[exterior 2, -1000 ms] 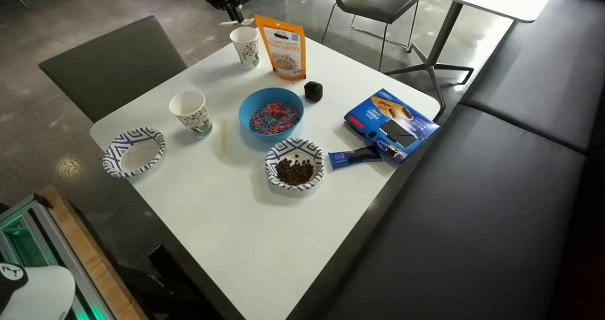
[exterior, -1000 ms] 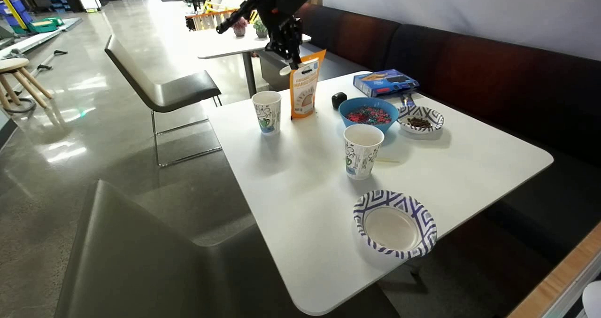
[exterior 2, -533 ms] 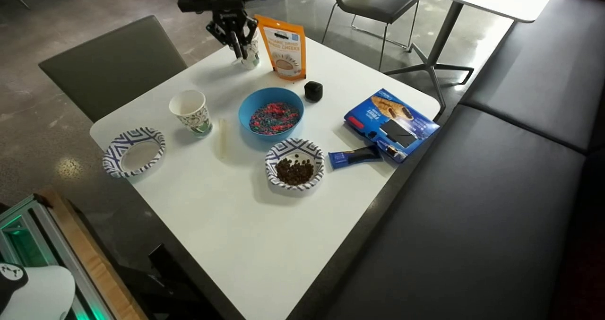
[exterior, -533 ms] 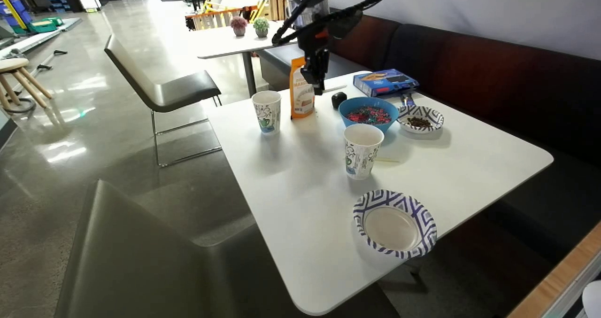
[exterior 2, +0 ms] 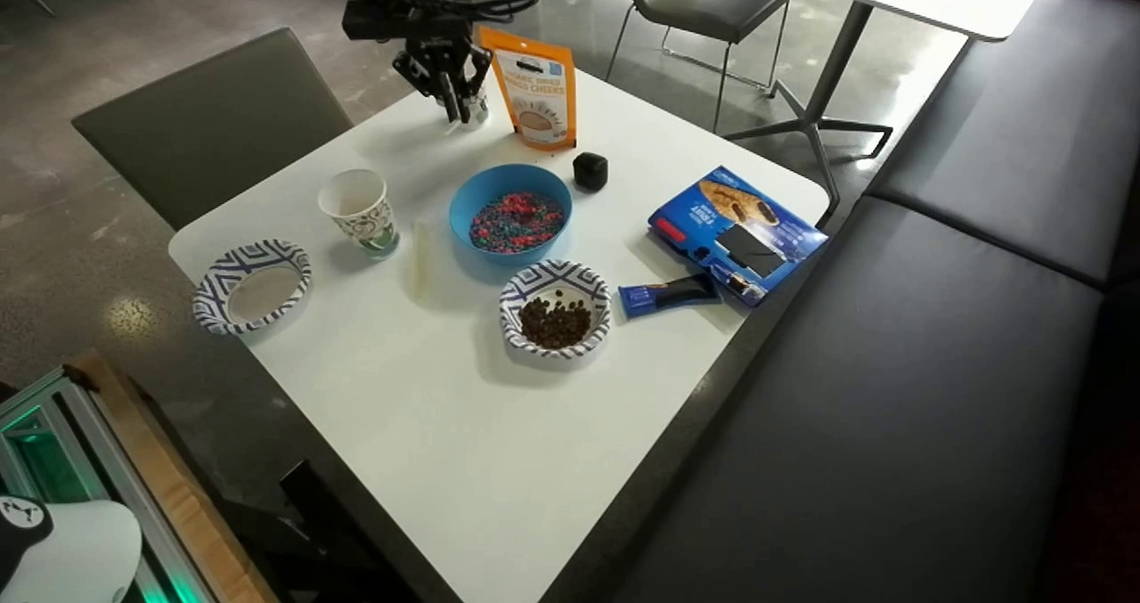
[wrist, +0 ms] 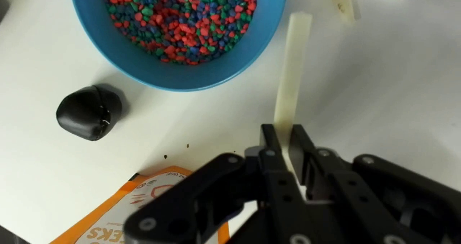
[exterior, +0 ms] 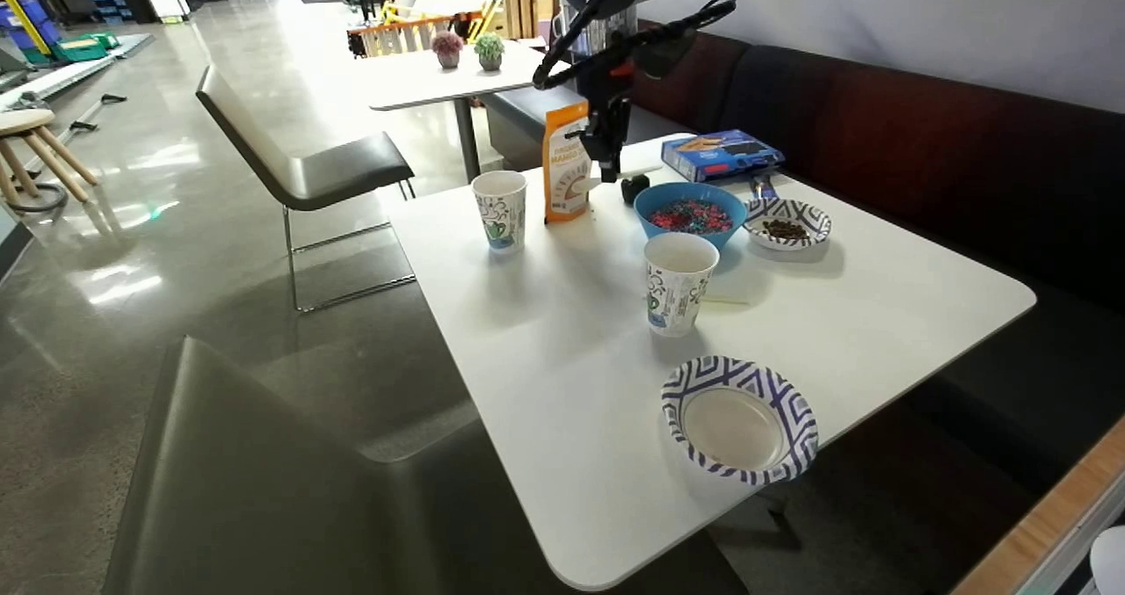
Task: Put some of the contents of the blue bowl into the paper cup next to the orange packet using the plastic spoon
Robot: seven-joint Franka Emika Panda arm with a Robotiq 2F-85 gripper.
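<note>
Spoon (wrist: pixel 292 71) (pale) is pinched in the hand (wrist: pixel 283 136).

"Found the blue bowl (wrist: pixel 180 76)?"

"Yes: round, holding red, green and blue bits (wrist: pixel 187 24); in an exterior view, at 4 o'clock from the upright orange packet (exterior: pixel 564 160)."

"See the paper cup (exterior: pixel 500 213) too?"

"Tall, white, green-marked, upright; just beside the packet there, at 8 o'clock."

"And the plastic spoon (wrist: pixel 291 67)?"

"Pale, held aloft, pointing its handle to 12 o'clock in the wrist view."

Blue bowl (wrist: pixel 183 77): smooth plastic, faint sheen. Granules (wrist: pixel 191 26): rough, matt. Plastic spoon (wrist: pixel 291 74): smooth, matt. Paper cup (exterior: pixel 501 213): matt. Orange packet (exterior: pixel 567 157): smooth. Tabletop (exterior 2: pixel 445 443): smooth. Floor (exterior: pixel 176 257): glossy, polished-looking.
</note>
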